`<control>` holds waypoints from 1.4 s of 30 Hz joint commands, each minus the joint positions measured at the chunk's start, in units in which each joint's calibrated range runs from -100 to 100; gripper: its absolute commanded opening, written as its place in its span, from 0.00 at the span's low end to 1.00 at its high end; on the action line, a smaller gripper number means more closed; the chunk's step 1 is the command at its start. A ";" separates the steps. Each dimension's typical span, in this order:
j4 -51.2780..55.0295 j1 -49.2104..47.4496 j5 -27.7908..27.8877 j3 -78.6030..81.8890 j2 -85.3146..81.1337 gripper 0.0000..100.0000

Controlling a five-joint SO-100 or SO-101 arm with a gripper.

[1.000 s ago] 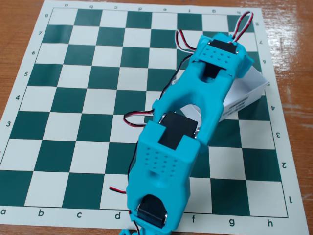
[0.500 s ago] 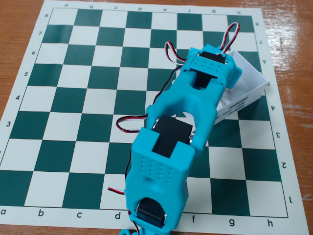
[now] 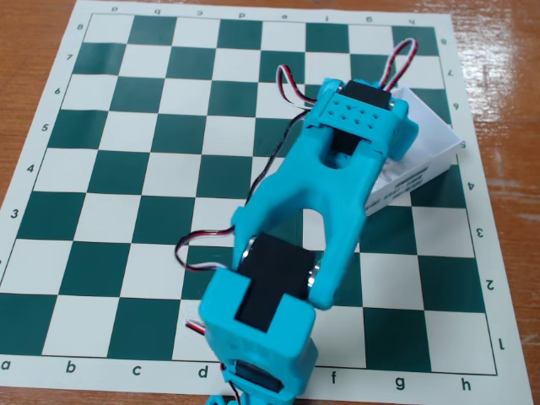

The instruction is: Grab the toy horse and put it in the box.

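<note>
The white box sits on the right part of the chessboard, with black printed text on its near long side. The cyan arm reaches from the bottom edge up and to the right, and its wrist hangs over the left half of the box. The gripper points down under the wrist, so its fingers are hidden and I cannot tell whether they are open or shut. The toy horse is partly visible in the box; the arm may be covering the rest of it.
The green and white chessboard mat lies on a brown wooden table. Black, red and white servo cables loop beside the arm. No other loose objects show on the squares to the left.
</note>
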 commanded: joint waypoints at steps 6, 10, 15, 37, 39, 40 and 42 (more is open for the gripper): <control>8.24 -7.64 -2.18 10.25 -17.20 0.00; 10.65 -9.93 -2.43 19.71 -27.11 0.00; 14.72 -11.14 -2.43 33.55 -42.68 0.00; 36.07 -8.93 -2.97 59.77 -80.74 0.00; 34.82 -8.00 -2.87 61.41 -82.15 0.00; 33.99 -7.29 -2.67 62.23 -82.24 0.00; 32.00 -5.72 -2.53 64.05 -82.15 0.00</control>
